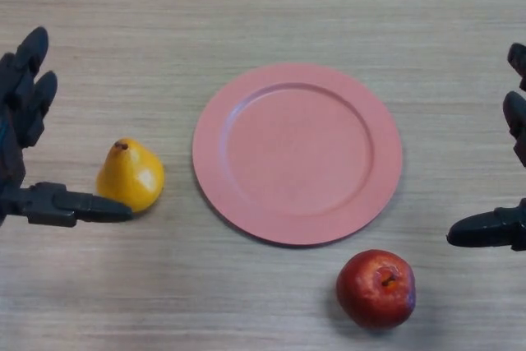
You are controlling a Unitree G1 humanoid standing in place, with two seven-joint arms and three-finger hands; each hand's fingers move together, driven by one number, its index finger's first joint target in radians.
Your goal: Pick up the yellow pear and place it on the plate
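- The left hand is seen at the left edge of the head view, its fingers spread apart and holding nothing; the thumb is stretched along the table toward the fruit, its tip just at the lower left side of it, and whether it touches cannot be told.
- The right hand is shown at the right edge, likewise spread and empty, well apart from everything on the table.
- The small yellow pear with a brown stem is found lying on the light wood-grain table, just beside the left hand and near the left rim of the plate, not yet on it.
- The round pink plate is seen in the middle of the table, with nothing on it.
- A red apple is seen below the plate's right side, apart from it.
- The step in hand is judged to be the approach to the grasp: the pear has not been enclosed.
- For the next move, the fingers would need to be brought over the pear and closed against the thumb, after which a short carry rightward over the rim is called for.
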